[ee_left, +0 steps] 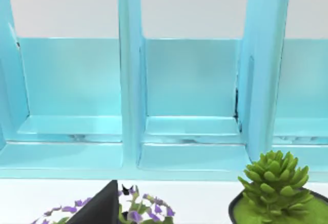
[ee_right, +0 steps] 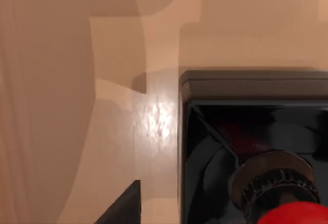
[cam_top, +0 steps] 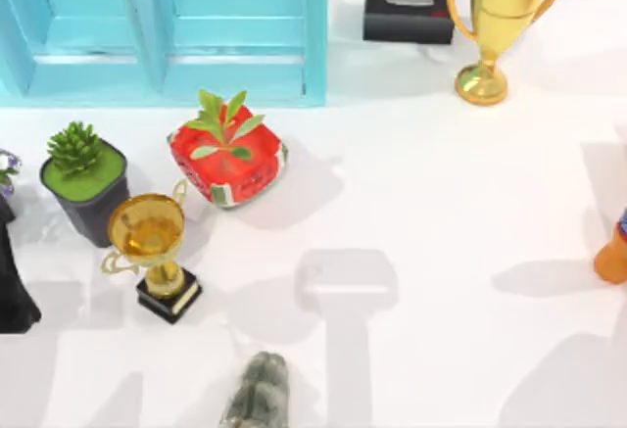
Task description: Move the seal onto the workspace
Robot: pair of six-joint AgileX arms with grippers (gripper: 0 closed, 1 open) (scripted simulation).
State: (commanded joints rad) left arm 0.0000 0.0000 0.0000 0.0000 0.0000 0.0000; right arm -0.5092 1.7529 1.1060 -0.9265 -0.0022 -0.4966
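Note:
The seal [ee_right: 246, 131] is very close in the right wrist view. It has a black square block base, a ribbed collar and a glossy red knob [ee_right: 294, 215] nearest the camera. Its base faces the pale workspace [ee_right: 61, 106], and I cannot tell whether the two touch. A dark part of my right gripper [ee_right: 122, 206] shows just beside the seal. The workspace is the broad white tabletop [cam_top: 441, 203]. My left arm [cam_top: 15, 296] sits parked at the table's left edge, and a dark part of its gripper [ee_left: 97, 208] points toward the cabinet.
The light blue cabinet [cam_top: 167, 26] stands at the back left. A flat black box [cam_top: 409, 12] and a tall gold trophy [cam_top: 495, 17] are at the back right. On the left are a red plant pot [cam_top: 230, 159], a green succulent [cam_top: 83, 178] and a small trophy [cam_top: 152, 247]. A grey-green lump [cam_top: 260, 394] lies at the front. An orange-red object [cam_top: 612, 252] is cut off at the right edge.

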